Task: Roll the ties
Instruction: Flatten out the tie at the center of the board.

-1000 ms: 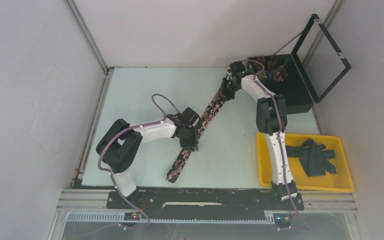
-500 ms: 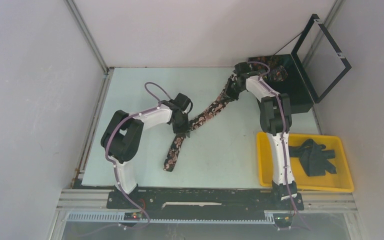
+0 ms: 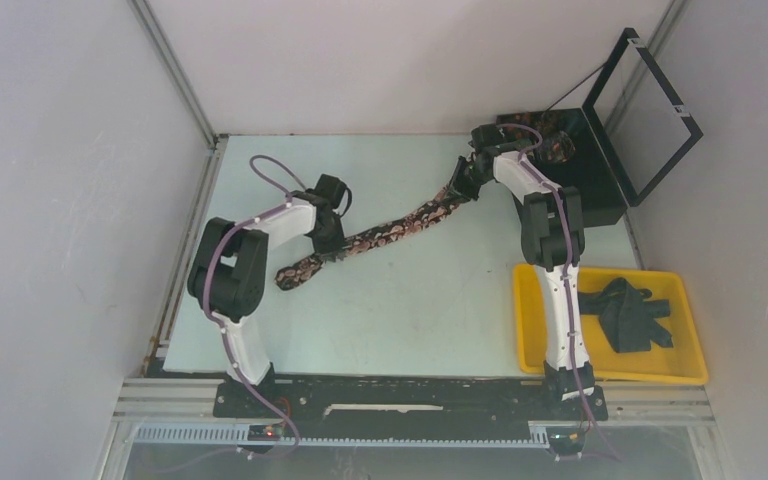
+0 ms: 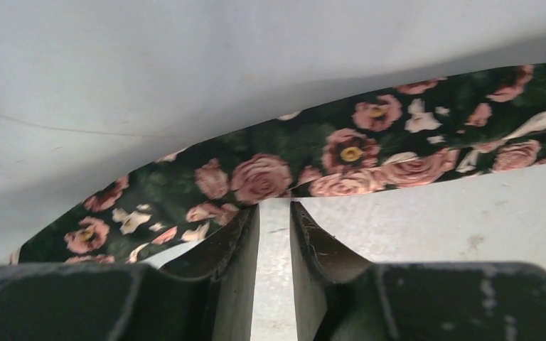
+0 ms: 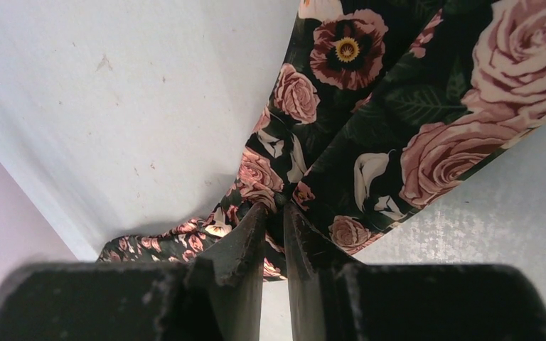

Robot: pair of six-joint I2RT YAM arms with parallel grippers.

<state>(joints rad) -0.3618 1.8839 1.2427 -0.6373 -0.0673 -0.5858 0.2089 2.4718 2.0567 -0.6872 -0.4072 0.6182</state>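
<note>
One black tie with a pink rose pattern lies stretched in a slanted line across the table, from the left middle up to the right rear. My left gripper is shut on it near its left end, and a short tail reaches past it to the left. In the left wrist view my gripper pinches the tie's near edge at the fingertips. My right gripper is shut on the other end. In the right wrist view it grips bunched folds of the tie.
A yellow tray at the right front holds plain dark ties. A black box with its lid open stands at the right rear, with patterned fabric inside. Grey walls enclose the table.
My left gripper has moved left and away from me, dragging the tie's near end with it. The tie has swung from a steep diagonal to a flatter line. My right gripper has barely moved.
</note>
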